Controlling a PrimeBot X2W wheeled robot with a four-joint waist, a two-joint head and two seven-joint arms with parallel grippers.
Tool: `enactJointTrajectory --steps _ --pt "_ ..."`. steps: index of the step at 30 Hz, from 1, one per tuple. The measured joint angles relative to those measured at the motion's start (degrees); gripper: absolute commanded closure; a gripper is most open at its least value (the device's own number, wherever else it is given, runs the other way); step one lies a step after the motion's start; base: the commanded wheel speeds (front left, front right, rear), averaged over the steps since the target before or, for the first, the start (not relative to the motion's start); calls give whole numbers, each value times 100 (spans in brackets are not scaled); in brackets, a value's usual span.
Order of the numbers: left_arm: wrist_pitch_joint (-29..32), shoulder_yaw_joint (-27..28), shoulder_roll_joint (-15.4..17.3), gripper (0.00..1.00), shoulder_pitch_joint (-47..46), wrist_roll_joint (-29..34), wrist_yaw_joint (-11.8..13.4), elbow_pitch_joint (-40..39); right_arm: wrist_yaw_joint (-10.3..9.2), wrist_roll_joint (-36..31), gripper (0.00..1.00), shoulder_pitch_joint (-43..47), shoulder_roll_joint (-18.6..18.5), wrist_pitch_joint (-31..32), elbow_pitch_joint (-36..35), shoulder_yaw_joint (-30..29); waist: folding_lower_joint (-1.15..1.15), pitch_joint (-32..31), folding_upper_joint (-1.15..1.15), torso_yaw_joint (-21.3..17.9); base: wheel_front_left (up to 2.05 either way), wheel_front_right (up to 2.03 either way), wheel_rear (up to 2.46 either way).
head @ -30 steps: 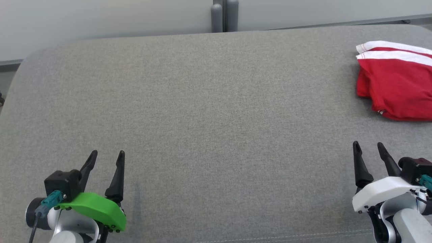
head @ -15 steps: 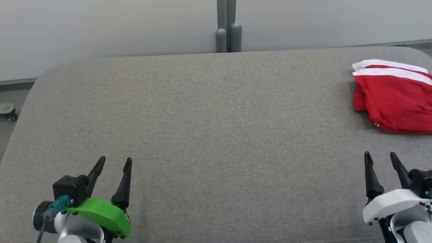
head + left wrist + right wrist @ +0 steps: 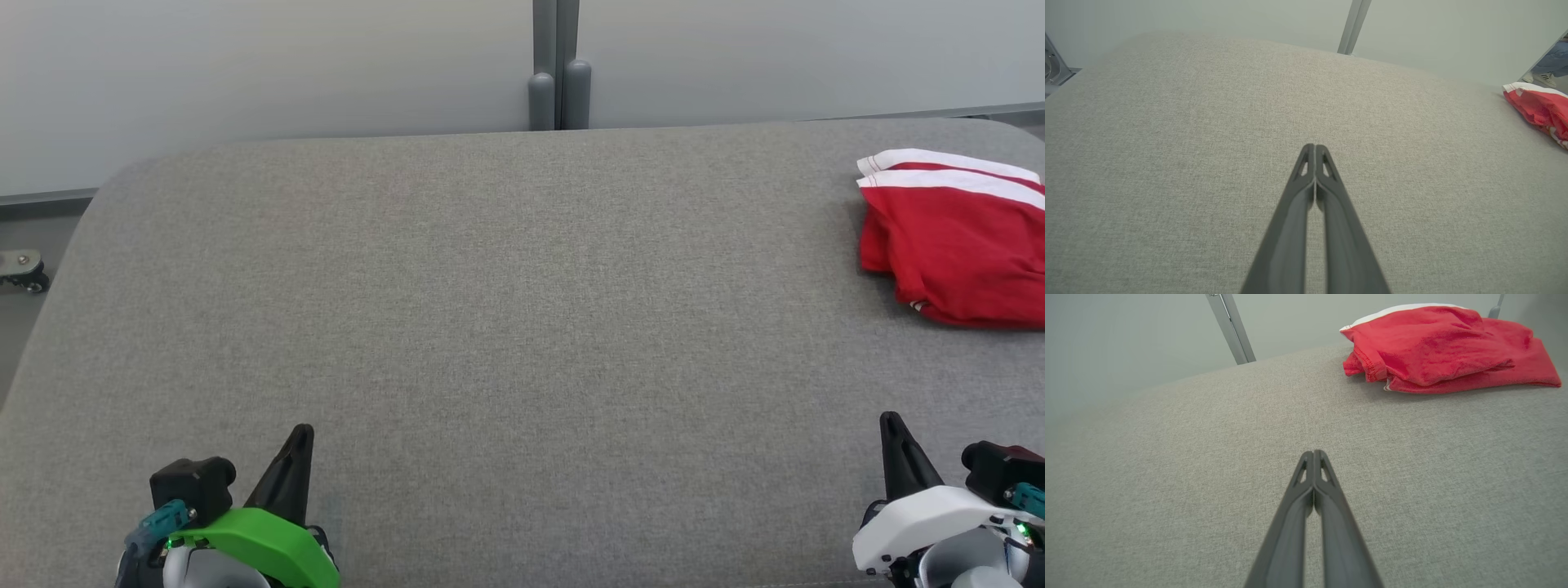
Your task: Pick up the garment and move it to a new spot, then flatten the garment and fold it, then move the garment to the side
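Hovering with left gripper [image 3: 300,431] and right gripper [image 3: 890,421] both pinched tight on nothing over grey cushion [image 3: 522,310], well apart from red garment [image 3: 955,245] bunched at far right edge, probably risking shoving it off or snagging one layer if reaching in closed

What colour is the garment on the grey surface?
The garment is red with white stripes; head view shows it best.

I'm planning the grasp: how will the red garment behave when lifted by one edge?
Probably floppy: the red garment lies in soft, creased folds, so it should sag and unfold. Likely light, since the cloth looks thin. It may drag rather than slide on the woven grey surface.
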Motion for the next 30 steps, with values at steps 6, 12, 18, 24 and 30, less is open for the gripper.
enactJointTrajectory --steps 6,12,18,24,30 --pt "45 144 -81 100 0 -517 -91 3 82 612 100 -20 91 162 1 -120 0 -11 0 -25 0 0 0" --pt "101 271 -131 100 -1 -880 -112 21 175 1005 100 -97 147 287 0 -221 0 -21 0 -45 0 0 0" --pt "164 422 -207 100 -1 -1250 -189 49 270 1404 100 -105 198 405 2 -336 0 -30 0 -66 0 0 0" --pt "231 563 -256 100 -1 -1623 -249 97 343 1808 100 -209 285 522 9 -441 0 -40 0 -86 0 0 0" --pt "280 657 -274 100 -2 -1948 -281 162 405 2157 100 -222 326 627 18 -530 0 -48 0 -102 0 0 0"
